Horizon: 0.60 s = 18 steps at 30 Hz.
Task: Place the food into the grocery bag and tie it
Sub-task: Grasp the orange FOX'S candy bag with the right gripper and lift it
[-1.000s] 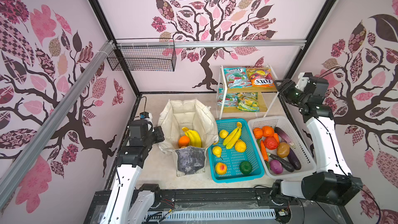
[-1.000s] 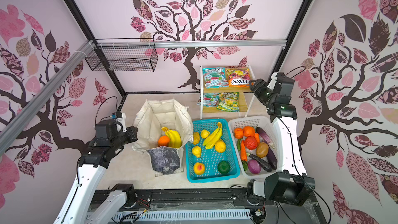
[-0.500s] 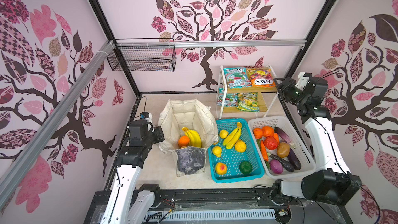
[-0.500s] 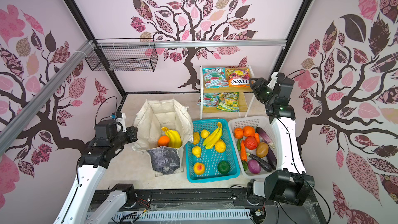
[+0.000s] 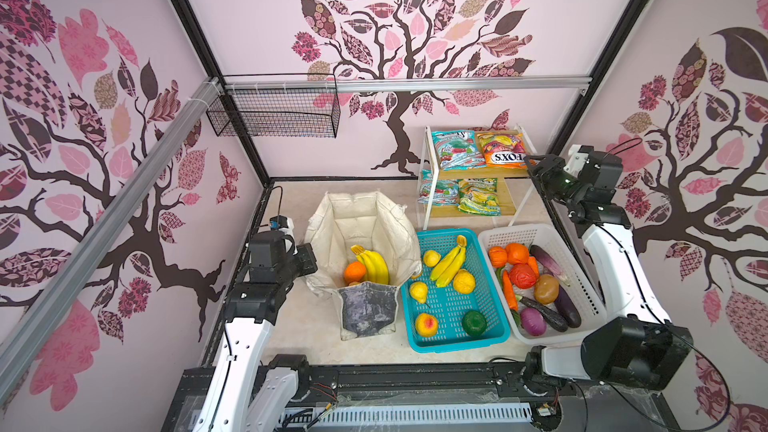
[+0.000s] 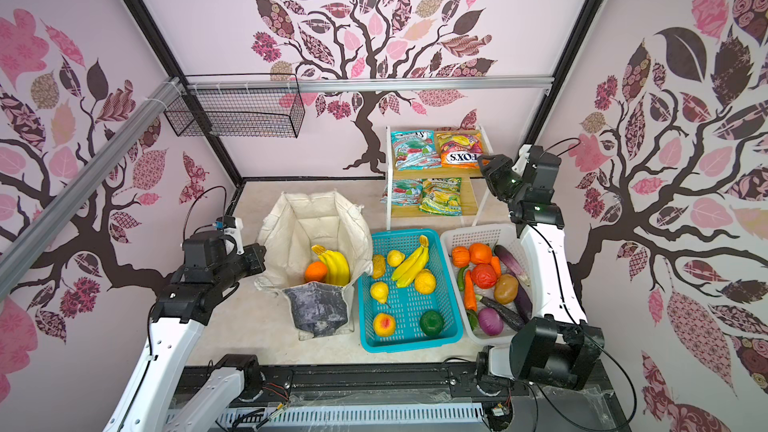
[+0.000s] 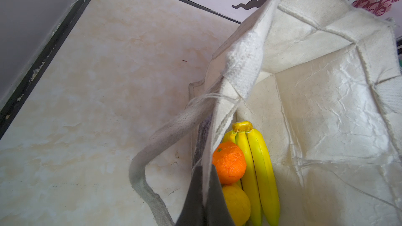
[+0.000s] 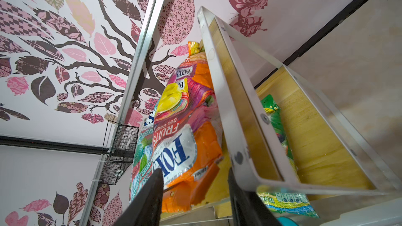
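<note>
Four sweet packets (image 5: pixel 457 149) on shelf rack (image 5: pixel 428 184), table's (image 5: pixel 307 326) far-right corner. Top tier: orange FOX'S packet (image 5: pixel 500 151), glossy, crinkled; right gripper (image 8: pixel 194 172) fingers (image 8: pixel 150 196) spread astride its end. Toward left edge, canvas tote (image 5: pixel 361 218) holds one banana bunch (image 5: pixel 376 265), one orange (image 5: pixel 354 272), one round yellow fruit; left gripper (image 5: pixel 309 257) fingers (image 7: pixel 200 201) pinch its rim.

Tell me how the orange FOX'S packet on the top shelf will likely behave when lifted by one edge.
The orange FOX'S packet looks glossy, so it may slip in the right gripper. Its wrinkled, bulging film suggests it will sag, with contents shifting.
</note>
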{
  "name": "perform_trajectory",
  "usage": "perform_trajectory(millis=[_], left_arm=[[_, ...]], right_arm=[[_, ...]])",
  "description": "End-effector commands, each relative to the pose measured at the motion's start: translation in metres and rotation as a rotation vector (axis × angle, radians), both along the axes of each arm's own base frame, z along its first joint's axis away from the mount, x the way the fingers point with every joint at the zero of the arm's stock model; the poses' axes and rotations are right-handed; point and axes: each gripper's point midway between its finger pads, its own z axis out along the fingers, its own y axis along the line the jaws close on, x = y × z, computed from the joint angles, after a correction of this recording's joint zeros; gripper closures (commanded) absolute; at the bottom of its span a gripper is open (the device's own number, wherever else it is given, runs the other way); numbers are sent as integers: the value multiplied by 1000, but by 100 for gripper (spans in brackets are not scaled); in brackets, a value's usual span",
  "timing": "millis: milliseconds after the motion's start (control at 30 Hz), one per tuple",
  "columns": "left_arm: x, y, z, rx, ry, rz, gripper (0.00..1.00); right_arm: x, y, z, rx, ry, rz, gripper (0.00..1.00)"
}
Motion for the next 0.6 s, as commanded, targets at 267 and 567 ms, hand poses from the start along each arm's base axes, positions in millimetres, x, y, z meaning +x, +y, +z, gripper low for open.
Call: perform_trajectory(millis=[267,567], left_arm=[[1,-1,-1,10,-20,-10,100],[1,0,-1,11,-21,-7,100]], right_arm=[[9,-1,-6,17,-13,2,66],[13,1,-8,37,-24,15,78]])
